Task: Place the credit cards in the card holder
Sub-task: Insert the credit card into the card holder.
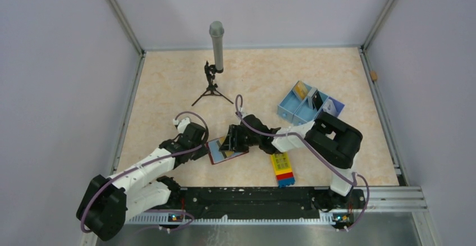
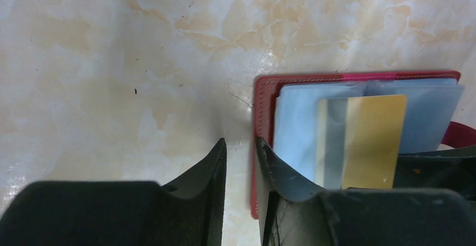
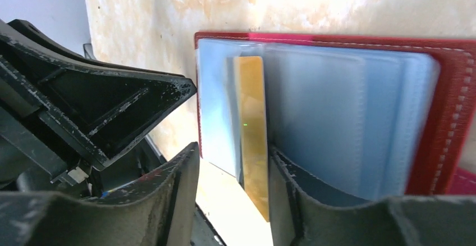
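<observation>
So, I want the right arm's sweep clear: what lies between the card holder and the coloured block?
Only bare table lies between the card holder and the coloured block, as the top external view shows.

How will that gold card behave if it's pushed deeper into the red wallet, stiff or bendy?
Probably stiff: the gold card shows straight edges and no bowing while sticking out of its pocket. Its glossy face should slide easily against the smooth blue-grey pockets. The thin wallet may skid on the table unless pinned.
</observation>
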